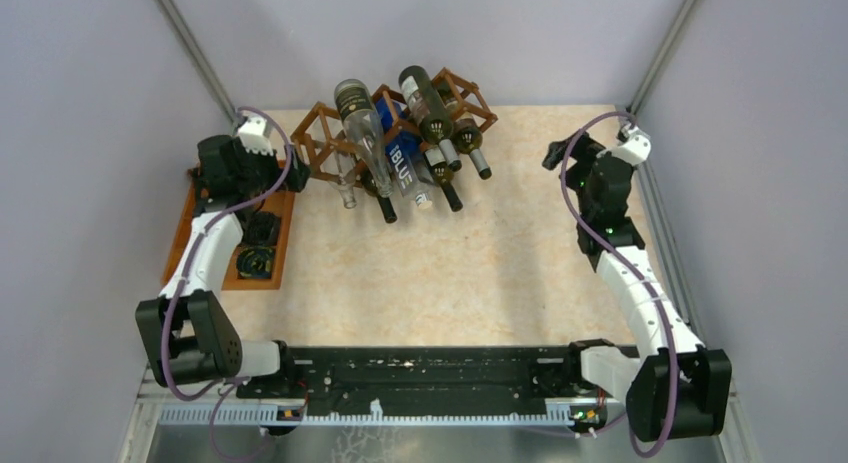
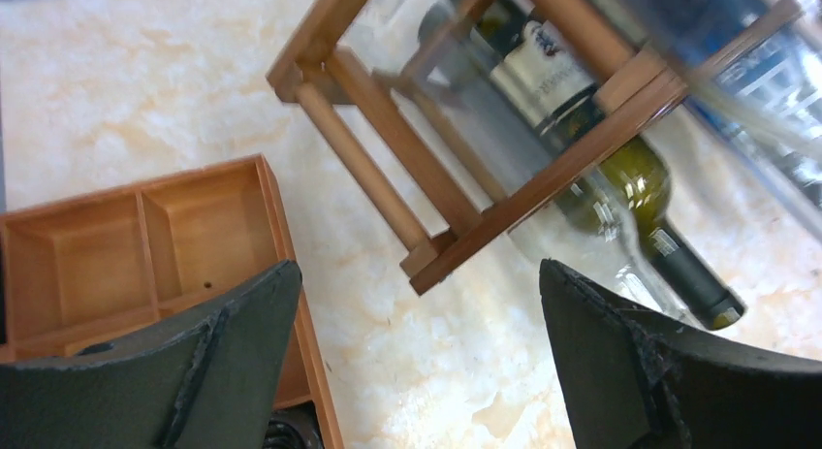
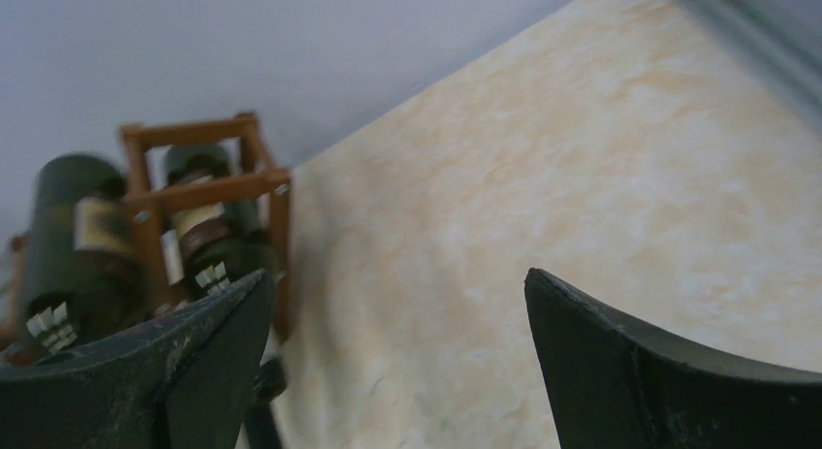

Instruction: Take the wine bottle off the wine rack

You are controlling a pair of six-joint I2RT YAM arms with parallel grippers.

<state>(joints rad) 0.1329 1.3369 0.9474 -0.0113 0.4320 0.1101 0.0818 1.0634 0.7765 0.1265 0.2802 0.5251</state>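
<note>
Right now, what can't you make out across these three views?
- Top view: left arm covers part of the flat orange-brown wooden compartment tray; dark items in it too small to identify.
- Top view: wine bottles overlap in the reddish-brown wooden lattice wine rack; count unclear.
- Left wrist: blue-labelled bottle blurred, cut by right edge.
- Right wrist: left-hand claw finger hides the dark green bottles' lower ends.

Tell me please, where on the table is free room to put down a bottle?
The widest bare patch of the table lies between the bottle necks and the black base rail. A smaller one lies between the wine rack and the right arm. The far left is crowded: the open left gripper hangs between the tray and the rack.
</note>
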